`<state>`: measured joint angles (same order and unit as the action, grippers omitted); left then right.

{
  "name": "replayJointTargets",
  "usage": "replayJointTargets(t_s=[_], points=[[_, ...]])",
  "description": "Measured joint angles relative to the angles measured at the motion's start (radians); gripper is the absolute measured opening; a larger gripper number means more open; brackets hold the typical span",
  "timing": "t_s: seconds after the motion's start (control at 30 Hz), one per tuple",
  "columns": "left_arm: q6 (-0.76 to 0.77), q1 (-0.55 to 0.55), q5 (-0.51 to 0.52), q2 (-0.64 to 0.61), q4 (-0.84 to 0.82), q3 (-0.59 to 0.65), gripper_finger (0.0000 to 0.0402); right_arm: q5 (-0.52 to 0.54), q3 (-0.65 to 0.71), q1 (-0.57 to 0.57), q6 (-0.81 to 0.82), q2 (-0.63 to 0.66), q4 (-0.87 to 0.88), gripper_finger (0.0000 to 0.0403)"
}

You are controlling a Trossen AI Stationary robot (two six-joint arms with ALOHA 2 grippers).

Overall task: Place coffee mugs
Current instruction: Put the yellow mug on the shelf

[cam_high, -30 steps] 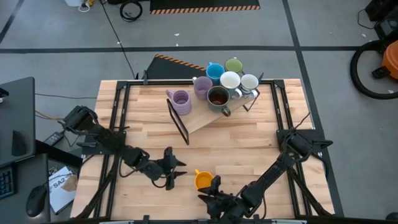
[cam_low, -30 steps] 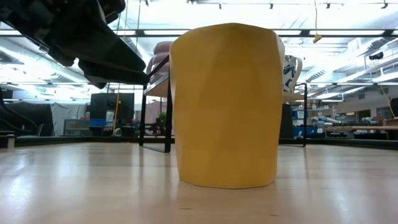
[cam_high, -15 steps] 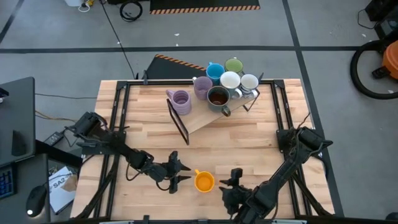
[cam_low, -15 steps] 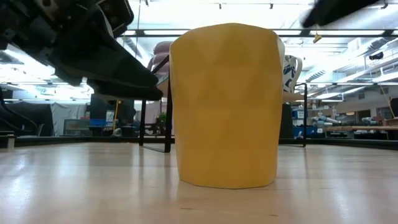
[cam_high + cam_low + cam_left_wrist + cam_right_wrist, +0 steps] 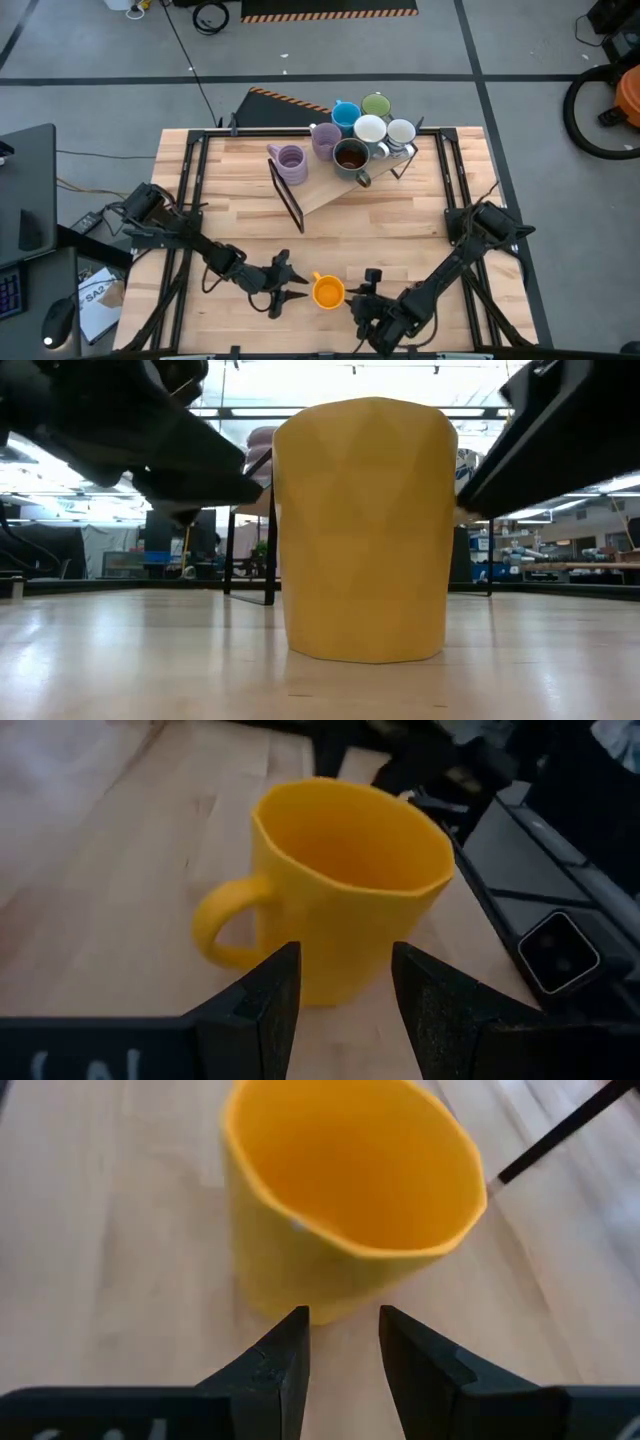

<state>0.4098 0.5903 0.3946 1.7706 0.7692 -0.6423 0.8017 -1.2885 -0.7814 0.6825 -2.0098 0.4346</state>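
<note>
We take the orange mug (image 5: 328, 292) as our landmark: it stands upright on the wooden table (image 5: 400, 215), near the front edge, handle toward the left arm. The left gripper (image 5: 287, 285) sits just beside the mug on its handle side, fingers (image 5: 262, 1005) partly open with a clear gap between them, holding nothing and not touching the mug. The right gripper (image 5: 362, 292) is just beside the mug on the opposite side; its fingers (image 5: 285, 1355) stand a little apart, empty, short of the mug's wall. Beyond the orange mug, toward the far edge, we see the slanted rack (image 5: 330, 185) with the other mugs (image 5: 352, 140) clustered on it. In the low view the orange mug fills the middle and hides most of the rack; both grippers show there only as dark shapes cut off at the picture's edges.
</note>
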Motion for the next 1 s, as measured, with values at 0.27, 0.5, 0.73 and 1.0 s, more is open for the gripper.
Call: replayJointTargets(t_s=[0.27, 0.5, 0.73, 1.0], points=[[-0.146, -0.040, 0.113, 0.000, 0.009, 0.000, 0.0166, -0.023, 0.066, 0.067, -0.131, 0.000, -0.083, 0.0128], [-0.208, -0.096, 0.152, 0.000, 0.047, 0.000, 0.0166, -0.084, 0.071, 0.082, -0.155, 0.000, -0.075, 0.0128], [-0.102, -0.211, -0.028, -0.001, -0.011, 0.000, 0.0166, -0.207, 0.022, 0.071, -0.108, 0.009, -0.061, 0.0128], [-0.065, -0.248, -0.164, -0.002, -0.056, 0.000, 0.0166, -0.332, 0.005, 0.061, -0.124, -0.019, -0.282, 0.0128]])
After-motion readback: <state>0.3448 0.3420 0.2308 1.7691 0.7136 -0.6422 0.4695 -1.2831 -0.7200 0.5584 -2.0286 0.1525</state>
